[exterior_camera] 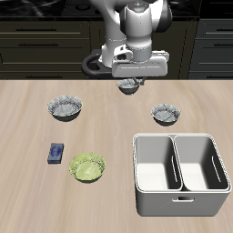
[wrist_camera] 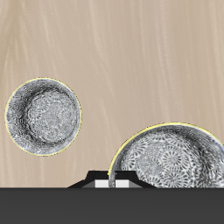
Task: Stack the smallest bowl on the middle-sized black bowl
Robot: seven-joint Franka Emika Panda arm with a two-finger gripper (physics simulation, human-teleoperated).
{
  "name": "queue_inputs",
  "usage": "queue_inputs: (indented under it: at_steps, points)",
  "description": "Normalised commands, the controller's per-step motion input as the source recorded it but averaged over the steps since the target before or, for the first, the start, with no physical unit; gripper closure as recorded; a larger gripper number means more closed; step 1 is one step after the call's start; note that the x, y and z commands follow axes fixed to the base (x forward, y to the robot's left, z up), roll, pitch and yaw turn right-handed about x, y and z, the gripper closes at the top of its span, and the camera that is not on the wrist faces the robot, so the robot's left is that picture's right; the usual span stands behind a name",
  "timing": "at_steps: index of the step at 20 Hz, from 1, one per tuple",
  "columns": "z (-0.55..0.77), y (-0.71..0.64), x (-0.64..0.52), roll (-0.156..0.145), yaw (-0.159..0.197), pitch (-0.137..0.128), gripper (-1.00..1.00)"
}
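My gripper [exterior_camera: 130, 83] is over the back middle of the table, shut on the rim of the smallest bowl [exterior_camera: 133, 89], black outside and speckled inside. The bowl looks lifted off the table. In the wrist view the held bowl [wrist_camera: 166, 162] looms large beside my gripper [wrist_camera: 112, 181], whose jaws stand close together on its rim. The middle-sized black bowl [exterior_camera: 167, 113] stands upright and empty nearer the table's front edge than my gripper, off to one side. It also shows in the wrist view [wrist_camera: 44, 117].
The largest dark bowl [exterior_camera: 66, 108] stands on the other side of the table. A green bowl [exterior_camera: 88, 167] and a small blue object [exterior_camera: 56, 153] lie nearer the front. A white two-compartment caddy [exterior_camera: 173, 144] stands in front of the middle-sized bowl.
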Motion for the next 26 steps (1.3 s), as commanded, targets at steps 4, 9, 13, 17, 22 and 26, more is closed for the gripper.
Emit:
queue_inputs:
  at_steps: [4,9,13,17,22,26]
  points:
    - [0.13,0.19,0.12,-0.009,-0.014,-0.005,1.0]
    - [0.13,0.39,0.12,0.017,-0.009,-0.007,1.0]
    - [0.09,0.37,0.07,0.037,-0.009,-0.004,1.0]
    - [0.04,0.27,0.08,0.022,0.007,-0.008,1.0]
    - [-0.09,0.39,0.17,0.015,0.006,0.024,1.0]
    - [-0.04,0.28,0.08,0.021,0.001,0.004,1.0]
